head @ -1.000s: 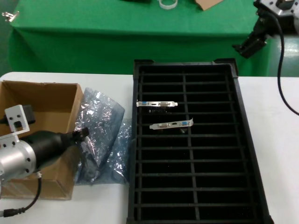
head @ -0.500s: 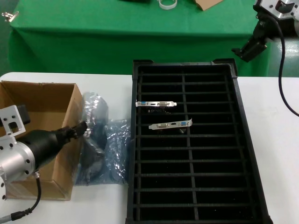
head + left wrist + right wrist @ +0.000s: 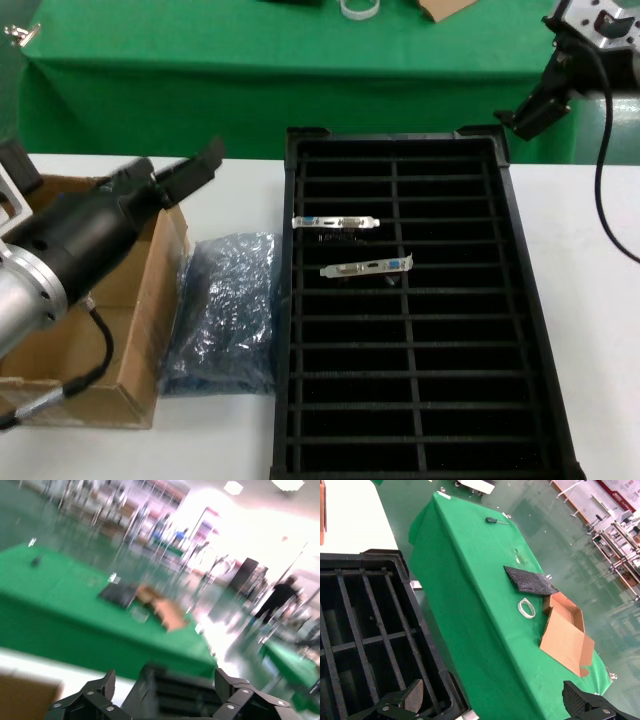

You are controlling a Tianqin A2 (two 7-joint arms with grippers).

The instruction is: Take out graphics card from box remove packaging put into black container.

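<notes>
Near: my left gripper (image 3: 190, 172) above the box (image 3: 120, 370), jaws spread, empty. Packaging (image 3: 228, 310) beside it. Black container (image 3: 530, 300) holds graphics card (image 3: 336, 222). Far: right gripper (image 3: 530, 110), open, idle. Next, I judge: reach into the box.

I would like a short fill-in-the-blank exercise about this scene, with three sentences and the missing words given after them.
1. The number of cards standing in the black container is ____.
2. The packaging lies on the table between the black container and the ____.
3. The left gripper is raised above the box, and its fingers are ____.

Missing words: two; box; open
</notes>
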